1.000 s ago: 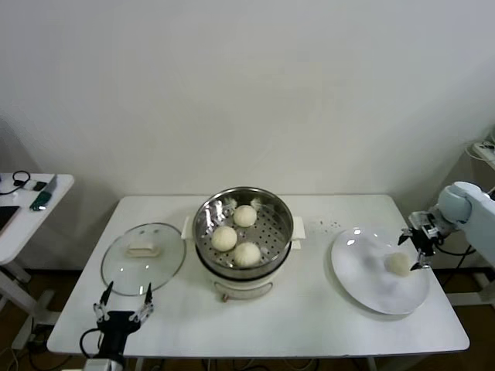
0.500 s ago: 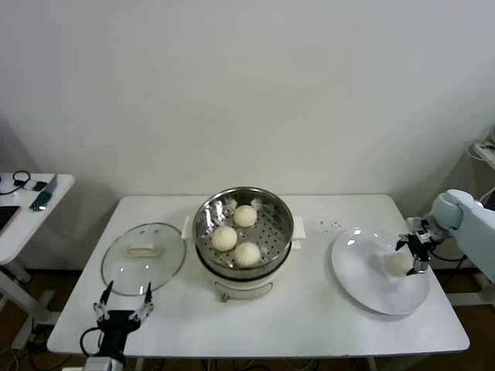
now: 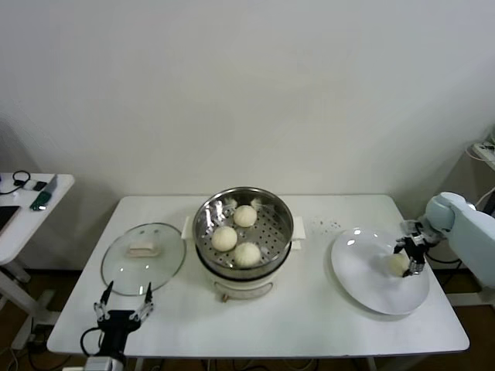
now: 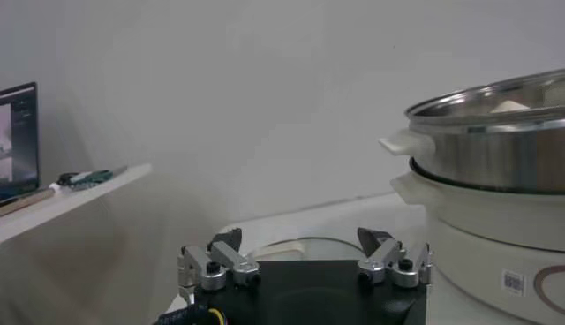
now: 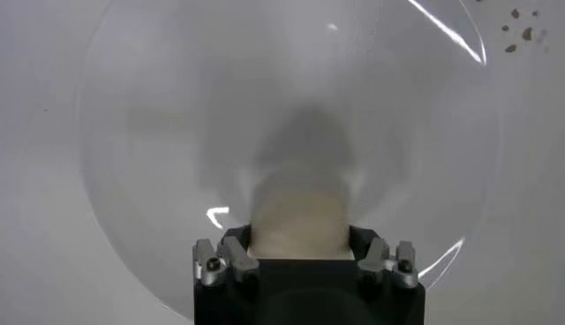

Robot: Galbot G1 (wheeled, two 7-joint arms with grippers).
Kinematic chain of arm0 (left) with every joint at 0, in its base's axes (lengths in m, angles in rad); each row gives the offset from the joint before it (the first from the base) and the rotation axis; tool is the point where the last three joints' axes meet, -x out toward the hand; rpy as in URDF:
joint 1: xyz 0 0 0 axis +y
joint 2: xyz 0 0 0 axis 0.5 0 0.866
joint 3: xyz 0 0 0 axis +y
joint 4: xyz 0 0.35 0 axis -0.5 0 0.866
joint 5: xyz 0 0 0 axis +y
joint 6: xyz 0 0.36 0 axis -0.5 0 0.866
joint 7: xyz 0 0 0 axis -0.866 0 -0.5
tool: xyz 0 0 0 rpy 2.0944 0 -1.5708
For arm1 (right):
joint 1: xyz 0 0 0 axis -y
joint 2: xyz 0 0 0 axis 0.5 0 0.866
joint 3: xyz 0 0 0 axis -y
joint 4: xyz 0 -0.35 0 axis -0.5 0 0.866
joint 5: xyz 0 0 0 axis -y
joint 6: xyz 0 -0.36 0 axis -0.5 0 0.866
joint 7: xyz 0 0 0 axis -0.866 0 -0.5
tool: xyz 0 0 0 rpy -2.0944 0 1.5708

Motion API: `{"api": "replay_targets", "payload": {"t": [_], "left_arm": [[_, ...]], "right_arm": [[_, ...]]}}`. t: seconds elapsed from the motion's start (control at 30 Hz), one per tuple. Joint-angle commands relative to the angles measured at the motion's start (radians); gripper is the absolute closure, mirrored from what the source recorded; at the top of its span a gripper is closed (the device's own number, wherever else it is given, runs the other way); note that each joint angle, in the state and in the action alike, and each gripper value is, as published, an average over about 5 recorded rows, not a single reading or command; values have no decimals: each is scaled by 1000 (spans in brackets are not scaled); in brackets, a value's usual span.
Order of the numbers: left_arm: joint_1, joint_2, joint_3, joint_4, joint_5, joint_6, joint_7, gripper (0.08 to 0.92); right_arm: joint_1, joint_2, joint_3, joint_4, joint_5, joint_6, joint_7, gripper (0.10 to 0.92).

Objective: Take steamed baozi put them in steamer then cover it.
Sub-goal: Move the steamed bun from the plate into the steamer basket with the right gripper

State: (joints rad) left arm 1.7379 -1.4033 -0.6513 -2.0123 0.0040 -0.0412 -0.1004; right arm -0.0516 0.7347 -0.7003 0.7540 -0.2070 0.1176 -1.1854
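The steel steamer (image 3: pixel 203 220) stands mid-table and holds three baozi (image 3: pixel 224 238) on its perforated tray. The fourth baozi (image 3: pixel 397 265) lies on the white plate (image 3: pixel 360 270) at the right. My right gripper (image 3: pixel 407 259) is down on the plate, open, with its fingers on either side of this baozi. In the right wrist view the baozi (image 5: pixel 297 216) fills the gap between the fingers of the right gripper (image 5: pixel 298 243). My left gripper (image 3: pixel 124 300) rests open and empty at the table's front left; it also shows in the left wrist view (image 4: pixel 300 240).
The glass lid (image 3: pixel 143 255) lies flat on the table left of the steamer, just beyond my left gripper. The steamer's side (image 4: pixel 494 150) shows in the left wrist view. A small side table (image 3: pixel 31 209) with loose items stands at far left.
My right gripper has moved down and a little left onto the plate, so its fingers now stand around the baozi. The left arm has not moved.
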Motion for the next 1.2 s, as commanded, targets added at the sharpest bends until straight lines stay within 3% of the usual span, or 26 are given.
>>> {"api": "replay_targets", "payload": {"t": [0.03, 0.5, 0.83, 1.2], "left_arm": [[2, 0, 2, 1, 1, -1, 0, 177], [14, 9, 28, -20, 9, 6, 7, 177], [38, 24, 56, -52, 24, -1, 10, 177], [36, 38, 80, -83, 39, -3, 8, 177]], "right_arm": [[30, -11, -32, 12, 48, -9, -2, 312], [518, -41, -538, 231, 651, -247, 56, 313], [885, 183, -856, 331, 1054, -340, 142, 305], [969, 449, -1016, 334, 1270, -387, 210, 309]]}}
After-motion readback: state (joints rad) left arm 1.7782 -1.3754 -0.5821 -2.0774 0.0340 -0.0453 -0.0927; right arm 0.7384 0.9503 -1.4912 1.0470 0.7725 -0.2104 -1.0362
